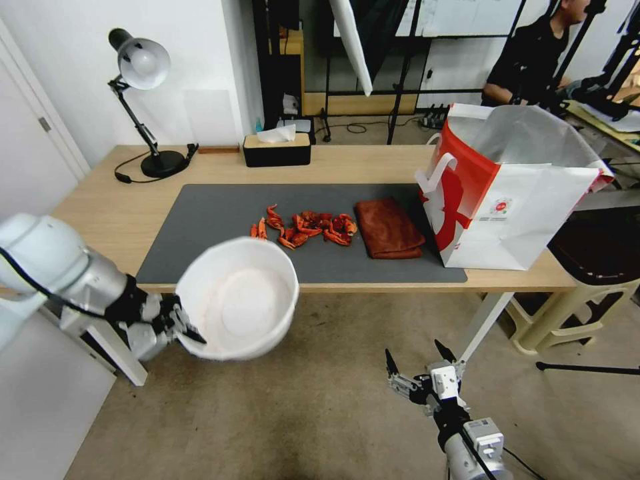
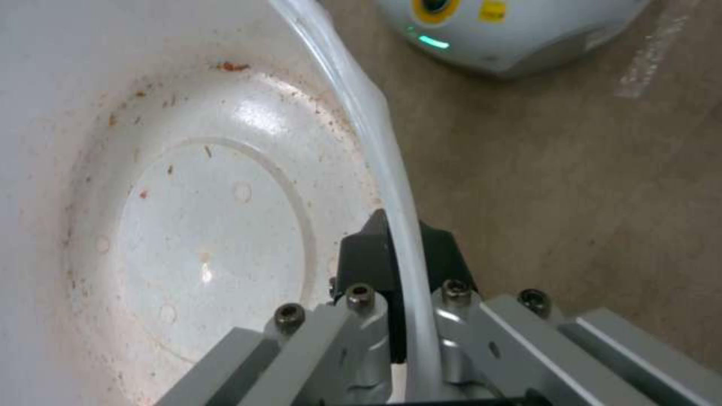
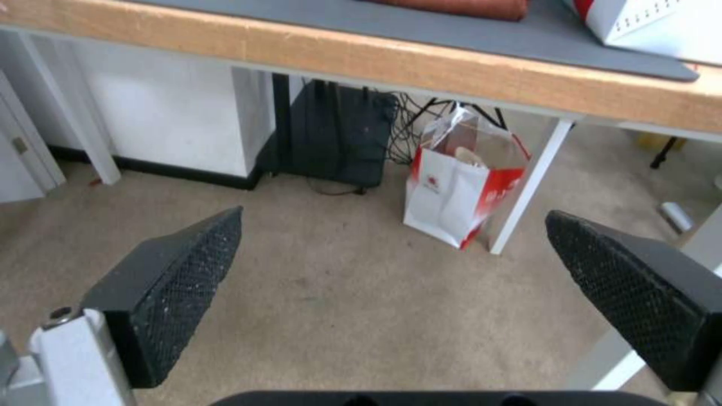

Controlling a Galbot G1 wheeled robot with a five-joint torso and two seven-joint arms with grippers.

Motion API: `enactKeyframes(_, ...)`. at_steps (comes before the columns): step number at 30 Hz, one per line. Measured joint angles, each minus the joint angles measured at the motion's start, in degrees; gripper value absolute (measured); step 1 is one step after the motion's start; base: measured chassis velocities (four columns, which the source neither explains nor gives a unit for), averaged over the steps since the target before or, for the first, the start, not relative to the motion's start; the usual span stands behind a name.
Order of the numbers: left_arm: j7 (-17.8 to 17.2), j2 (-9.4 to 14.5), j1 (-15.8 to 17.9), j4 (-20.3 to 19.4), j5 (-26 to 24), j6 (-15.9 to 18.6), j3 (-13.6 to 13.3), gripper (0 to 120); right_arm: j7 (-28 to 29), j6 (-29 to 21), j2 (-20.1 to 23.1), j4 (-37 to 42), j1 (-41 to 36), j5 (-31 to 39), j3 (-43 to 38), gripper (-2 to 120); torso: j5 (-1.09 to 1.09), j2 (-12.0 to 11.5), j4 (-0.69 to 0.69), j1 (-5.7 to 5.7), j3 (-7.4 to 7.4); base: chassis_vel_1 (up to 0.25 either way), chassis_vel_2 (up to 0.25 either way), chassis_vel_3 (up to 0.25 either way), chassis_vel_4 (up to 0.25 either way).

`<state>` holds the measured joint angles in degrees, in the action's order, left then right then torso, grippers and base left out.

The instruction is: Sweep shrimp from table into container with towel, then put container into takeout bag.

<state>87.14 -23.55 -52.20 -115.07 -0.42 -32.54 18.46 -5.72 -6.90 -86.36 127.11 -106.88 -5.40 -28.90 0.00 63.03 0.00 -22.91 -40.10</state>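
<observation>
My left gripper is shut on the rim of the white container, holding it in the air just in front of the table's near edge. The container's inside holds only reddish specks. A pile of red-orange shrimp lies on the grey mat, beyond the container. The rust-red towel lies folded to the right of the shrimp. The white and red takeout bag stands open at the table's right end. My right gripper hangs open, low over the floor in front of the table.
A black tissue box and a desk lamp stand at the back of the table. A beige stool sits to the right. Under the table stand a dark box and another small white and red bag.
</observation>
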Motion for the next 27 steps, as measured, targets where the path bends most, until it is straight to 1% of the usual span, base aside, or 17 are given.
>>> enactKeyframes(2, 0.4, -0.5, -0.9, -0.3, 2.1, -1.0, -0.7, 0, 0.1, 0.0, 0.0, 0.4, 0.0, 0.0, -0.1, 100, 0.0, 0.0, 0.0, 0.0, -0.01, 0.0, 0.0, 0.0, 0.0)
enactKeyframes(3, 0.4, -0.5, -0.9, -0.3, 2.1, -1.0, -0.7, 0, 0.1, 0.0, 0.0, 0.4, 0.0, 0.0, -0.1, 100, 0.0, 0.0, 0.0, 0.0, -0.01, 0.0, 0.0, 0.0, 0.0)
enactKeyframes(5, 0.5, -0.9, -1.9, -0.7, 3.8, -2.2, -1.1, 0, 0.1, -0.1, 0.0, 0.7, 0.0, 0.1, -0.2, 100, 0.0, 0.0, 0.0, 0.0, 0.0, 0.0, 0.0, 0.0, 0.0)
enactKeyframes(7, 0.5, -1.3, -3.0, -1.2, 5.1, -2.3, -1.5, 0, 0.1, -0.1, 0.1, 0.9, -0.1, 0.3, -0.4, 100, 0.01, 0.0, 0.0, 0.0, -0.01, 0.0, 0.0, 0.0, 0.0)
enactKeyframes(9, 0.5, -1.5, -3.4, -1.2, 5.6, -2.4, -1.7, 0, 0.1, -0.1, 0.1, 0.9, -0.1, 0.4, -0.5, 100, 0.0, 0.0, 0.01, 0.0, -0.01, 0.0, 0.0, 0.0, 0.0)
enactKeyframes(11, 0.5, -2.4, -4.4, -0.9, 7.3, -2.7, -2.5, 0, 0.1, -0.2, 0.1, 1.2, -0.2, 0.6, -0.7, 100, 0.0, 0.0, 0.0, 0.0, -0.01, 0.0, 0.0, 0.0, 0.0)
enactKeyframes(12, 0.5, -2.4, -4.4, -0.9, 7.3, -2.7, -2.5, 0, 0.1, -0.2, 0.1, 1.2, -0.2, 0.6, -0.7, 100, 0.0, 0.0, 0.0, 0.0, -0.01, 0.0, 0.0, 0.0, 0.0)
enactKeyframes(15, 0.5, -4.6, -6.0, 0.9, 10.3, -3.6, -3.4, 0, 0.2, -0.5, 0.4, 1.9, -0.1, 0.9, -1.0, 100, 0.0, 0.0, 0.0, -0.01, -0.01, 0.0, 0.0, 0.0, 0.0)
enactKeyframes(16, 0.5, -4.6, -6.0, 0.9, 10.3, -3.6, -3.4, 0, 0.2, -0.5, 0.4, 1.9, -0.1, 0.9, -1.0, 100, 0.0, 0.0, 0.0, -0.01, -0.01, 0.0, 0.0, 0.0, 0.0)
enactKeyframes(18, 0.5, -6.2, -6.5, 2.7, 12.2, -4.5, -3.8, 0, 0.2, -0.9, 0.7, 2.3, 0.1, 1.1, -1.0, 100, 0.0, 0.0, 0.01, -0.01, -0.01, 0.0, 0.0, 0.0, 0.0)
enactKeyframes(19, 0.5, -7.0, -6.6, 3.4, 12.9, -4.9, -3.9, 0, 0.2, -1.0, 0.8, 2.4, 0.1, 1.3, -1.0, 100, 0.0, 0.0, 0.0, -0.01, -0.01, 0.0, 0.0, 0.0, 0.0)
enactKeyframes(20, 0.5, -7.0, -6.6, 3.4, 12.9, -4.9, -3.9, 0, 0.2, -1.0, 0.8, 2.4, 0.1, 1.3, -1.0, 100, 0.0, 0.0, 0.0, -0.01, -0.01, 0.0, 0.0, 0.0, 0.0)
enactKeyframes(23, 0.0, -9.0, -6.6, 5.0, 15.1, -5.5, -4.2, 0, 0.2, -1.5, 1.3, 3.1, 0.3, 1.8, -1.1, 100, 0.0, 0.0, 0.0, -0.01, -0.01, 0.0, 0.0, 0.0, 0.0)
enactKeyframes(24, 0.0, -9.0, -6.6, 5.0, 15.1, -5.5, -4.2, 0, 0.2, -1.5, 1.3, 3.1, 0.3, 1.8, -1.1, 100, 0.0, 0.0, 0.0, -0.01, -0.01, 0.0, 0.0, 0.0, 0.0)
enactKeyframes(27, -0.6, -11.1, -5.6, 6.9, 16.1, -5.4, -5.3, 0, 0.2, -1.8, 1.4, 4.5, 0.2, 2.3, -1.3, 100, 0.01, 0.0, 0.0, -0.01, -0.01, 0.0, 0.0, 0.0, 0.0)
